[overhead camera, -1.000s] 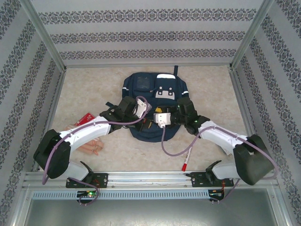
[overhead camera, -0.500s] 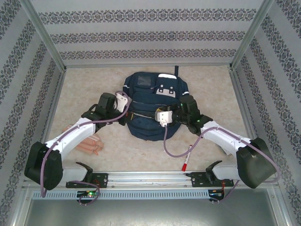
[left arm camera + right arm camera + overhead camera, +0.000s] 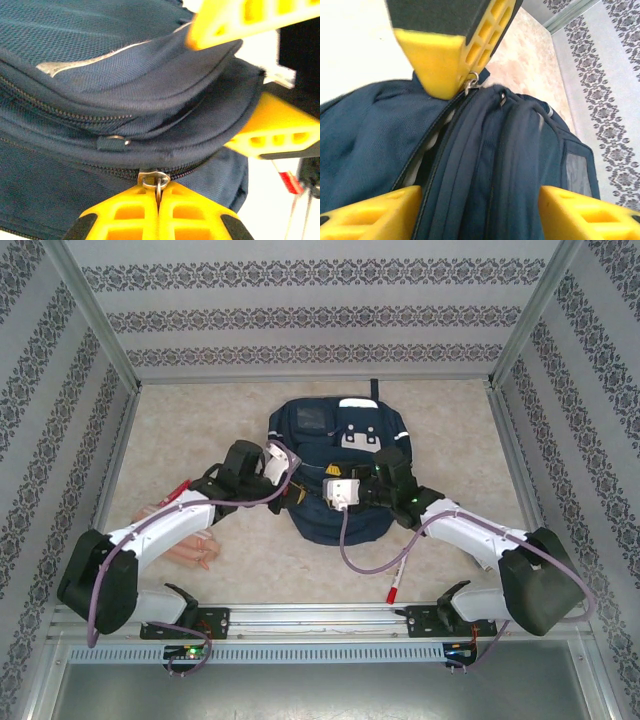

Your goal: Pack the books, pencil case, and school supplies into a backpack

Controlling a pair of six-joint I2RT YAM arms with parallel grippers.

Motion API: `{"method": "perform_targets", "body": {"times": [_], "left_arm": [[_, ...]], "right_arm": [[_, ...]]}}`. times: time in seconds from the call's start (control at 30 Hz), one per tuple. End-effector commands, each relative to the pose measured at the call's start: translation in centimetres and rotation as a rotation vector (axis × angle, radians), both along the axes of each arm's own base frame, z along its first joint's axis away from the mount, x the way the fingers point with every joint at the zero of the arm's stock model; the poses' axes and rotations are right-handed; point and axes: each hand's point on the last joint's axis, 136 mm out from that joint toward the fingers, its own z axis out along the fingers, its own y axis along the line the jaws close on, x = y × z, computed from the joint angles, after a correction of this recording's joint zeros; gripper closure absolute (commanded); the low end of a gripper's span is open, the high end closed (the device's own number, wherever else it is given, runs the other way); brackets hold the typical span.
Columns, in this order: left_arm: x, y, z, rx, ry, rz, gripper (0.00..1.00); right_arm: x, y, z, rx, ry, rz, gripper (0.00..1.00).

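The navy backpack (image 3: 340,435) lies flat in the middle of the table. My left gripper (image 3: 293,494) is at its near left edge, shut on the metal zipper pull (image 3: 157,181) of the main zipper. My right gripper (image 3: 318,492) faces it from the right, open, its yellow fingers (image 3: 367,212) on either side of the backpack's (image 3: 485,165) bunched front folds beside the partly open zipper gap. The peach-pink pencil case (image 3: 196,550) lies at the near left. The red-capped marker (image 3: 395,585) lies at the near right. A red corner of the book (image 3: 180,486) peeks out beside my left arm.
Patterned walls and metal posts (image 3: 112,360) close in the table on three sides. The rail (image 3: 320,620) carrying both arm bases runs along the near edge. A purple cable (image 3: 365,562) loops over the table in front of the backpack.
My left gripper swung out left with the zipper pull, then came back right. The right gripper's jaws closed, then reopened wide. The backpack shifted slightly nearer and to the right.
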Motion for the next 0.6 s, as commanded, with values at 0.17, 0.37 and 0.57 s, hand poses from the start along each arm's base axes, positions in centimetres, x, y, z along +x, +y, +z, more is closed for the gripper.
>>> {"method": "perform_targets", "body": {"times": [0.17, 0.37, 0.57], "left_arm": [[-0.9, -2.1, 3.0, -0.077, -0.058, -0.024, 1.0], [3.7, 6.3, 2.0, 0.134, -0.197, 0.332, 1.0], [8.2, 15.1, -0.6, 0.344, -0.232, 0.597, 1.0]], "right_arm": [[1.4, 1.6, 0.1, -0.027, -0.033, -0.072, 0.93], [-1.1, 1.0, 0.5, -0.022, -0.077, 0.055, 1.0], [-2.4, 0.9, 0.5, -0.011, -0.08, 0.105, 1.0]]}}
